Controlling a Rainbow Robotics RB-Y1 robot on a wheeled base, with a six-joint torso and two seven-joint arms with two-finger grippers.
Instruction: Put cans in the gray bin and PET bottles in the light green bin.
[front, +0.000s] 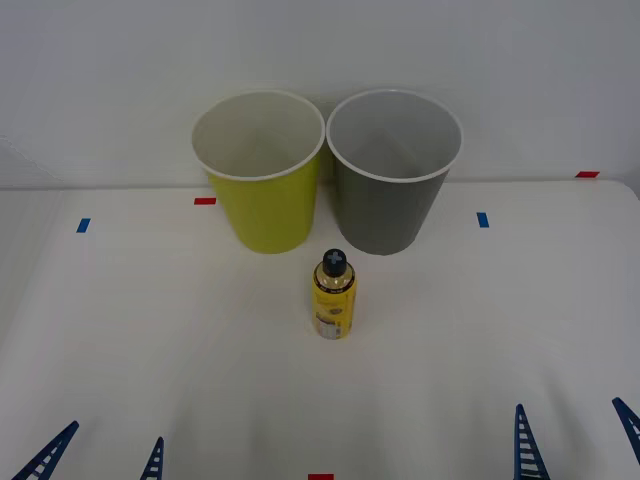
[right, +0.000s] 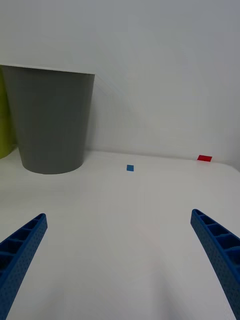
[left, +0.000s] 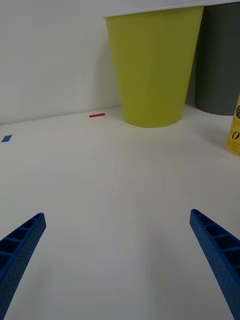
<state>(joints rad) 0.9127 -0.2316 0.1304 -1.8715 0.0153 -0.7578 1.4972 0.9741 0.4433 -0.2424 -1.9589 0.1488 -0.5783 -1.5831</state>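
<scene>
While both end effectors, left (front: 100, 458) and right (front: 578, 440), hang spread wide and empty, one PET bottle (front: 334, 295) stands before two bins.

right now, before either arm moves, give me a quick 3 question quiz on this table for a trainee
1. True or false: the bottle is lying on its side.
2. Which bin stands on the robot's left? A) the gray bin B) the light green bin C) neither, they are stacked
3. In a few words: how do the left gripper and the right gripper stand?

Key
1. False. It stands upright on the table, black cap up, in front of the gap between the two bins.
2. B. The two bins sit side by side, rims about touching.
3. Both open, low at the near edge, holding nothing.
</scene>
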